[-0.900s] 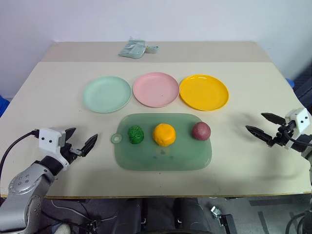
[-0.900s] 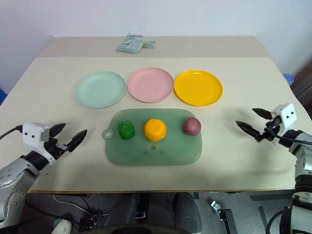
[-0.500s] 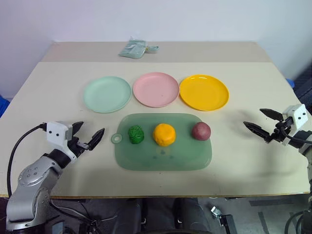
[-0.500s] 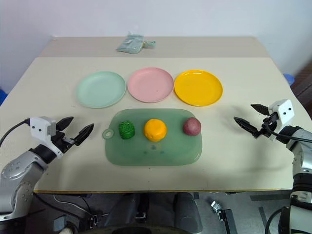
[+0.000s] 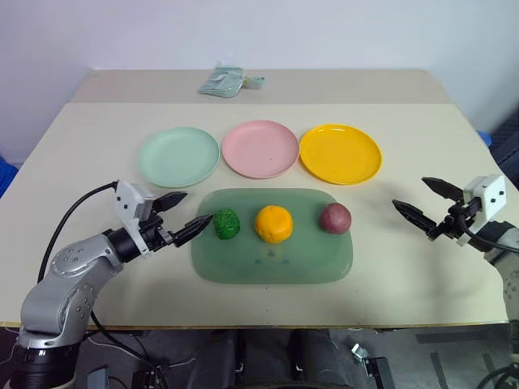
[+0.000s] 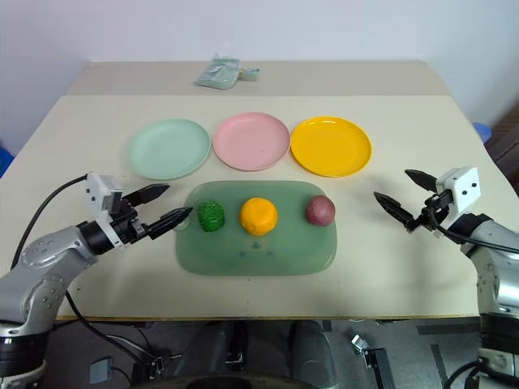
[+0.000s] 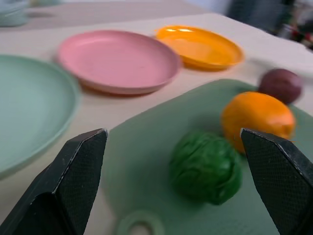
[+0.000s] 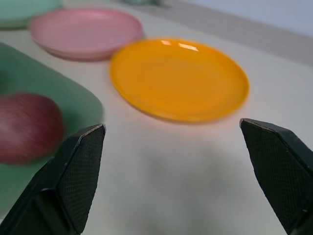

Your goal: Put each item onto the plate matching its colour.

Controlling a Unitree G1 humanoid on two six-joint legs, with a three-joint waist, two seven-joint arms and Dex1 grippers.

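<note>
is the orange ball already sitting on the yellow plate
No, the orange ball lies on the green mat between the green lump and the maroon ball, while the yellow plate holds nothing.

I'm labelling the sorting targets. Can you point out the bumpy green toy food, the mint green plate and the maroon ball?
bumpy green toy food (image 5: 226, 224), left eye view, centre of its top.
mint green plate (image 5: 178, 156), left eye view, bare middle.
maroon ball (image 6: 319, 210), right eye view, centre.

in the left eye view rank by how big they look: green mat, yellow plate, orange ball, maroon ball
1. green mat
2. yellow plate
3. orange ball
4. maroon ball
</note>
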